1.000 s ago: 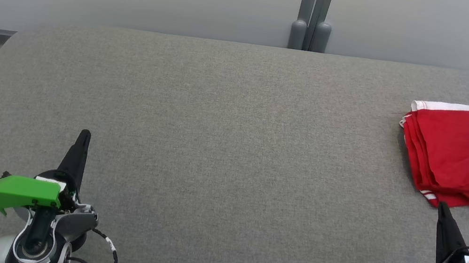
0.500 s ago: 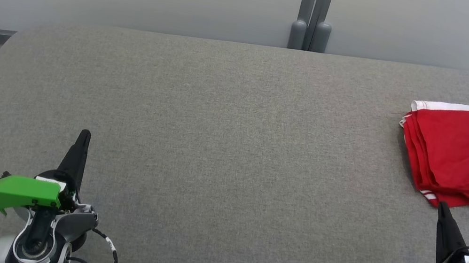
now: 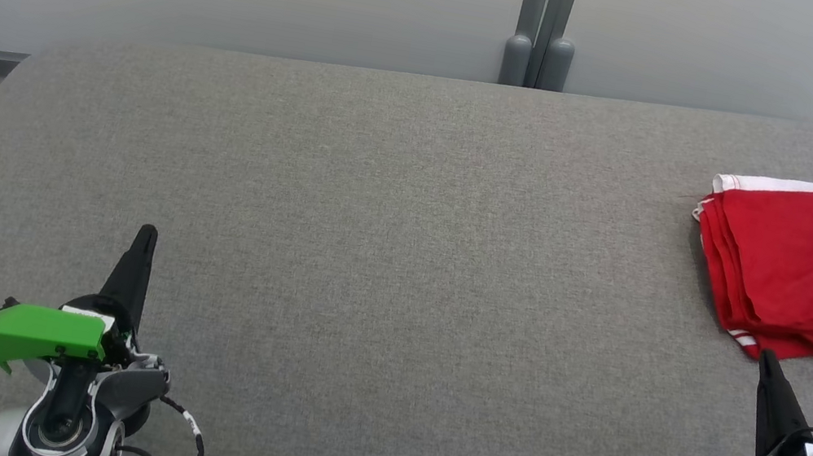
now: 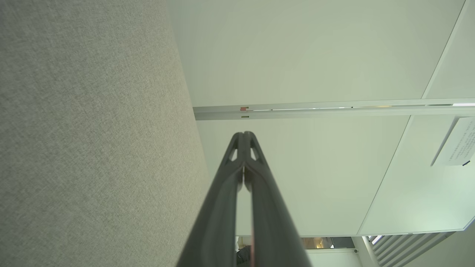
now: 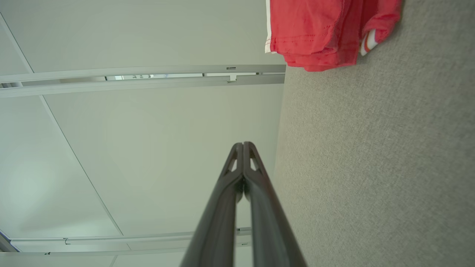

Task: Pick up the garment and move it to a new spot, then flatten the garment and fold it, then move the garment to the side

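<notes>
The right gripper [image 3: 766, 362] is clenched, empty. The folded red garment [image 3: 801, 265] lies just ahead of its tip, on the right side of the grey cushion [image 3: 408, 220], well apart from the clenched left gripper [image 3: 146, 234]; the right arm is clearly nearer.

Left hand [image 3: 145, 234] and right hand [image 3: 765, 358] low at either side, fingers pressed together, pointing forward, empty.

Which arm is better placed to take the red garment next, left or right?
Right, probably: the right gripper, shut, sits close to the red garment, while the left gripper is far across the grey surface.
</notes>
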Tool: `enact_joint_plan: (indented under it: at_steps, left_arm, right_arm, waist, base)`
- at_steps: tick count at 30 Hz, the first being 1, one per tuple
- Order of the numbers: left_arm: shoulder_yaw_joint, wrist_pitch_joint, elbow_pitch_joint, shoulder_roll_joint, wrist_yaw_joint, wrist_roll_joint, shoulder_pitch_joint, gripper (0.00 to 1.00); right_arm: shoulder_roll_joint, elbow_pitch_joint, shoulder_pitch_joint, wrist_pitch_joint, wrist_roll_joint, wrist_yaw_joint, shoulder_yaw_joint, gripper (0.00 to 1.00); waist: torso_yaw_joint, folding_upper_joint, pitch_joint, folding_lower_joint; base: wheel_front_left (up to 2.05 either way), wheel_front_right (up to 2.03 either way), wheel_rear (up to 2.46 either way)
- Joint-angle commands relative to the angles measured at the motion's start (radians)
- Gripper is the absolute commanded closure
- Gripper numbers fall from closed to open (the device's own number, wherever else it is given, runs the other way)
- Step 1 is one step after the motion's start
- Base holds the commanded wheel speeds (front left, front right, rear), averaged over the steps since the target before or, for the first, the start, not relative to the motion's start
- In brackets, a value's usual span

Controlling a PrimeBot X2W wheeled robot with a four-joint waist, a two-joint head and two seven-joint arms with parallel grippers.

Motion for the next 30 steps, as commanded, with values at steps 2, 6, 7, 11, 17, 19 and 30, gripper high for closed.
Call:
enact_joint_plan:
  at_steps: [2,6,7,11,17,19,30]
  left_arm:
    - [0.004,0.001,0.001,0.001,-0.002,-0.003,-0.014,1.0]
    - [0.004,0.001,0.001,0.001,-0.002,-0.003,-0.014,1.0]
    - [0.004,0.001,0.001,0.001,-0.002,-0.003,-0.014,1.0]
    - [0.004,0.001,0.001,0.001,-0.002,-0.003,-0.014,1.0]
    - [0.004,0.001,0.001,0.001,-0.002,-0.003,-0.014,1.0]
    - [0.004,0.001,0.001,0.001,-0.002,-0.003,-0.014,1.0]
    - [0.004,0.001,0.001,0.001,-0.002,-0.003,-0.014,1.0]
  right_arm:
    - [-0.004,-0.005,-0.006,0.003,0.005,0.0,-0.002,1.0]
    - [-0.004,-0.005,-0.006,0.003,0.005,0.0,-0.002,1.0]
    - [-0.004,-0.005,-0.006,0.003,0.005,0.0,-0.002,1.0]
    - [-0.004,-0.005,-0.006,0.003,0.005,0.0,-0.002,1.0]
    - [-0.004,-0.005,-0.006,0.003,0.005,0.0,-0.002,1.0]
    - [-0.004,-0.005,-0.006,0.003,0.005,0.0,-0.002,1.0]
    - [-0.004,-0.005,-0.006,0.003,0.005,0.0,-0.002,1.0]
  waist:
    - [0.0,-0.0001,0.0,0.0]
    - [0.0,-0.0001,0.0,0.0]
    - [0.0,-0.0001,0.0,0.0]
    - [0.0,-0.0001,0.0,0.0]
    - [0.0,-0.0001,0.0,0.0]
    - [0.0,-0.0001,0.0,0.0]
    - [0.0,-0.0001,0.0,0.0]
  base:
    - [0.0,0.0,0.0]
    - [0.0,0.0,0.0]
    - [0.0,0.0,0.0]
    - [0.0,0.0,0.0]
    - [0.0,0.0,0.0]
    - [0.0,0.0,0.0]
    - [0.0,0.0,0.0]
